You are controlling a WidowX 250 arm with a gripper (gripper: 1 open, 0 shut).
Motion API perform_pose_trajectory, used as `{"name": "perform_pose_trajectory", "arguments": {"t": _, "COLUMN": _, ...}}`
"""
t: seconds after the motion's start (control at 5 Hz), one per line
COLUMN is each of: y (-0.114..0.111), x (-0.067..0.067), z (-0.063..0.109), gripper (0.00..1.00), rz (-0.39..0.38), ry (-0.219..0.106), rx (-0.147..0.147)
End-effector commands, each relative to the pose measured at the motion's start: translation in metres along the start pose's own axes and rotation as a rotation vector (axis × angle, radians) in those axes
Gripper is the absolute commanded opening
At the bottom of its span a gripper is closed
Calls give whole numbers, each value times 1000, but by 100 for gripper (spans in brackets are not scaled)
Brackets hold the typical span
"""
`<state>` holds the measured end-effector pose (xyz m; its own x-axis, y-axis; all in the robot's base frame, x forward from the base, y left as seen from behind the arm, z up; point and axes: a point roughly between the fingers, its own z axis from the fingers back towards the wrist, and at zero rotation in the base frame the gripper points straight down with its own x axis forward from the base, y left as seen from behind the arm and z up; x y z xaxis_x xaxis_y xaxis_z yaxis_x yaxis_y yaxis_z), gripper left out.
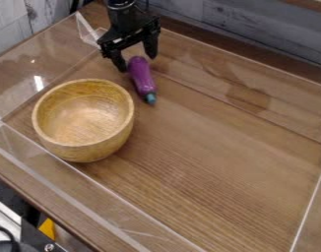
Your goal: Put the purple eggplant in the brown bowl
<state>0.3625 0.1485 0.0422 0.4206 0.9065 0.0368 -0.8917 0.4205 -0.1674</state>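
Note:
The purple eggplant [142, 78] lies on the wooden table, its long axis running from upper left to lower right, with the teal stem tip at its lower end. My gripper [129, 49] hangs just above its upper end, pointing straight down, its black fingers [106, 51] spread open with that end between them. The brown bowl [83, 119] stands upright to the lower left of the eggplant, a short gap away, and holds nothing.
Clear acrylic walls [32, 59] fence the wooden table [216, 157] on all sides. A grey plank wall runs along the back. A yellow and black object [45, 232] sits outside the fence at the bottom left.

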Motion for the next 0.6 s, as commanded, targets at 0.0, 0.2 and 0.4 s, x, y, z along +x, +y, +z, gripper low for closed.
{"name": "perform_pose_trajectory", "arguments": {"t": 0.0, "y": -8, "x": 6, "z": 20, "gripper": 100, "rz": 3, "ry": -53, "rx": -50}}
{"name": "perform_pose_trajectory", "arguments": {"t": 0.2, "y": -8, "x": 13, "z": 13, "gripper": 100, "rz": 27, "ry": -68, "rx": -36}}
{"name": "perform_pose_trajectory", "arguments": {"t": 0.4, "y": -7, "x": 19, "z": 6, "gripper": 100, "rz": 49, "ry": -80, "rx": -22}}
